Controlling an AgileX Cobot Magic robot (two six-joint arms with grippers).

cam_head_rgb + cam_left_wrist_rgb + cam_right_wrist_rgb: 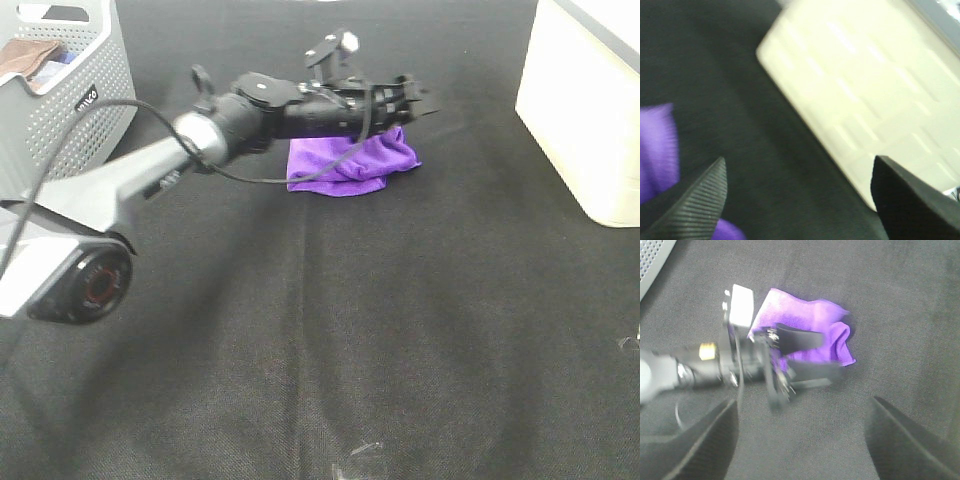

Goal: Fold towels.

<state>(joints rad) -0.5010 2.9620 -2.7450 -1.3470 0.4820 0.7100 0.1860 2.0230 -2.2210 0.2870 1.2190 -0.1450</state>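
Observation:
A purple towel lies crumpled on the black table cloth, at the back centre. My left gripper hovers just above the towel's far right side, open and empty. In the left wrist view its gripper shows wide-apart fingers with a corner of the towel beside one of them. My right gripper is open and empty, high above the table, looking down on the towel and the left gripper. The right arm is outside the exterior high view.
A grey perforated basket with a brown cloth in it stands at the back left. A cream box stands at the back right and shows in the left wrist view, beyond the fingers.

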